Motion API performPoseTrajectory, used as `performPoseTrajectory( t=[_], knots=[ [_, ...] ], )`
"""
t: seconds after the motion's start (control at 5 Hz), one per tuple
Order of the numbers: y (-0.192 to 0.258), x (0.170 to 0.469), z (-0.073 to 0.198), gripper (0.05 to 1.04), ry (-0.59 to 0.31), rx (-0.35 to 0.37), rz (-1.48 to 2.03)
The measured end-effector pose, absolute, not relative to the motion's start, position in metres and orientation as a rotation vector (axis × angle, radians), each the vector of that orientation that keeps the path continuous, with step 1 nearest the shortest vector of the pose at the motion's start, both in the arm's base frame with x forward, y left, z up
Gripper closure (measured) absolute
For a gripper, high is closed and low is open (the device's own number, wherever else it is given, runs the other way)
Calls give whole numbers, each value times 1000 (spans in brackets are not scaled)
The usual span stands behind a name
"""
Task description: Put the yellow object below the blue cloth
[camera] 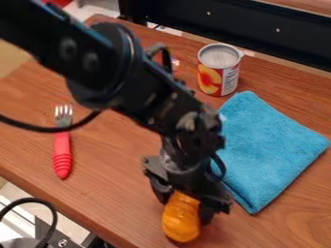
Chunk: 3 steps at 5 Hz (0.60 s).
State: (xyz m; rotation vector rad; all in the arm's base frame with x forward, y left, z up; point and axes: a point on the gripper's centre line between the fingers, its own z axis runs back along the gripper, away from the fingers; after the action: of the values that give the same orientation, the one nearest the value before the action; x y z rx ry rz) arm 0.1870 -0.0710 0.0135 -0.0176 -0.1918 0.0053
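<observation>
Two fingers of the gripper (184,205) were closed about the sides of the yellow object (180,224), its long axis running roughly along them. The object lay left of the cloth's (275,145) lowest corner in the camera view; correct placement probably required travel rightward and slightly down.

Soft, fairly even light lay over the counter (110,189).
The can's metal top (219,55) caught a pale sheen, and small highlights sat on the yellow object (181,222). The blue cloth (268,145) looked evenly lit, while the black arm (97,60) stayed mostly dark with dull grey glints. Pale floor (72,222) past the counter's lower left edge looked bright.
</observation>
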Motion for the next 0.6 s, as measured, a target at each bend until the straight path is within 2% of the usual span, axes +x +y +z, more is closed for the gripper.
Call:
performPoseTrajectory(
  t=[0.2, 0.4, 0.6],
  knots=[
    [-73, 187, 13, 228, -198, -25, 20],
    [-69, 188, 15, 82, -162, -35, 30],
    [-66, 195, 20, 83, -152, -46, 72]
  ],
)
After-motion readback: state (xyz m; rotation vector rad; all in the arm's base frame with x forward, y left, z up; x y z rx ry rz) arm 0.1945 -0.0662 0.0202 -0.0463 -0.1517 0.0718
